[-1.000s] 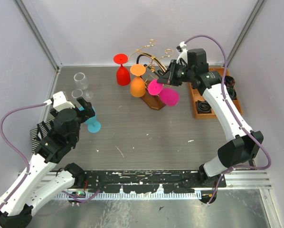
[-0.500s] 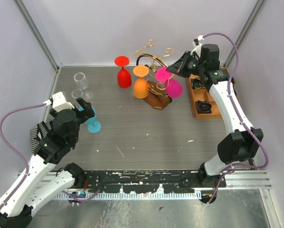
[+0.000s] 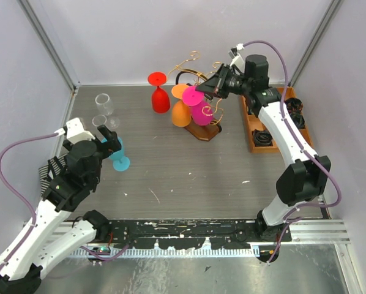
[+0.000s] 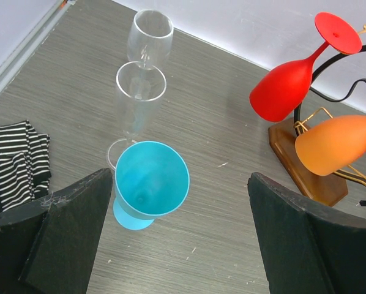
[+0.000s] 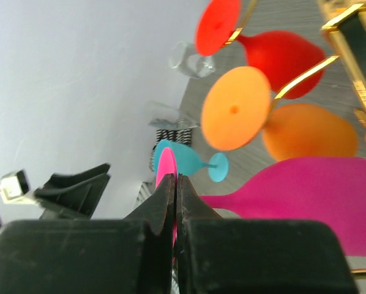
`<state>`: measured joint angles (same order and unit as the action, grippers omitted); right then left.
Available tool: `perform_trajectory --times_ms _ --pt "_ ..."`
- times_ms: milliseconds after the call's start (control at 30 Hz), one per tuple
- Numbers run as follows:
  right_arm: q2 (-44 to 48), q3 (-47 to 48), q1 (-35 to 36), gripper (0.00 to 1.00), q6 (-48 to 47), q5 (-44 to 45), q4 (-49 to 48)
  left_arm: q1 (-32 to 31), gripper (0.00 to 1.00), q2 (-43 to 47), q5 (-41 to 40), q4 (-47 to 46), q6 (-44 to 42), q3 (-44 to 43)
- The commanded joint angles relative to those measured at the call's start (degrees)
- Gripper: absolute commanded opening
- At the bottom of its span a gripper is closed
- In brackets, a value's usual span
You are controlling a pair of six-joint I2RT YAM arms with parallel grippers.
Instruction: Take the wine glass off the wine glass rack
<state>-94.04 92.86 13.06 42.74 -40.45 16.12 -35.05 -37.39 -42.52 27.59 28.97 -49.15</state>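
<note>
Because the right gripper (image 5: pixel 175 190) is pinched only on the thin foot of the pink wine glass (image 3: pixel 201 112), the hold looks slight — the bowl hangs over the wine glass rack (image 3: pixel 202 130), close against the orange glass (image 3: pixel 180 114). A swing could twist it loose, knock that neighbour, or snag a gold hoop; whether the stem is clear of the wire I cannot tell.

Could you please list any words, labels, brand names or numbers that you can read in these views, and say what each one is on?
None can be read: the pink wine glass, the wine glass rack and the orange-brown tray carry no lettering that shows in any view.
</note>
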Motion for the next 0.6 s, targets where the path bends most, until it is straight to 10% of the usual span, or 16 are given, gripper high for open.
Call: perform_trajectory --times_ms 0,333,567 --pt "7.07 2.26 0.16 0.01 2.44 -7.81 -5.13 -0.20 0.98 0.74 -0.42 0.93 -0.41 -2.29" --pt "17.54 0.98 10.08 0.01 -10.67 -5.28 16.44 -0.16 0.98 3.49 -1.40 2.36 -0.22 -1.42" --pt "21.86 -6.00 30.91 0.01 -20.37 26.75 26.98 -0.17 0.98 5.70 -2.25 4.05 0.19 -1.20"
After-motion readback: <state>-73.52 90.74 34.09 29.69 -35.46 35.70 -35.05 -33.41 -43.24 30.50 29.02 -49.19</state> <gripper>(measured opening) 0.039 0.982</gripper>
